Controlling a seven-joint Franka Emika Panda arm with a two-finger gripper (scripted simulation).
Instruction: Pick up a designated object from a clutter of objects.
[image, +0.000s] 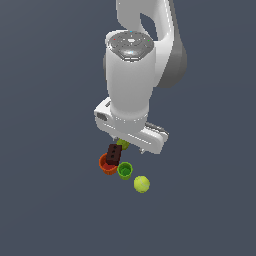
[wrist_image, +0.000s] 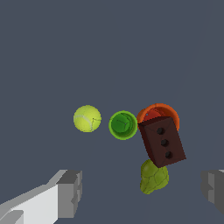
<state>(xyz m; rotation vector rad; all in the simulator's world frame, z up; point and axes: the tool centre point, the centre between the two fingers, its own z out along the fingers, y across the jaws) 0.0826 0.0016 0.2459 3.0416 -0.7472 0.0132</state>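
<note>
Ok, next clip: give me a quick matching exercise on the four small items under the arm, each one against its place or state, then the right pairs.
Things:
1. yellow-green ball
2. green cup
3. dark brown block with holes
4. olive-green lump

Places or states:
A. leans tilted over the rim of the orange-red bowl
B. stands upright, hollow side up, between the ball and the bowl
C. lies apart from the others, at the end of the row
D. sits beside the block's lower end, partly hidden under the gripper in the exterior view

Pairs: 1-C, 2-B, 3-A, 4-D
</note>
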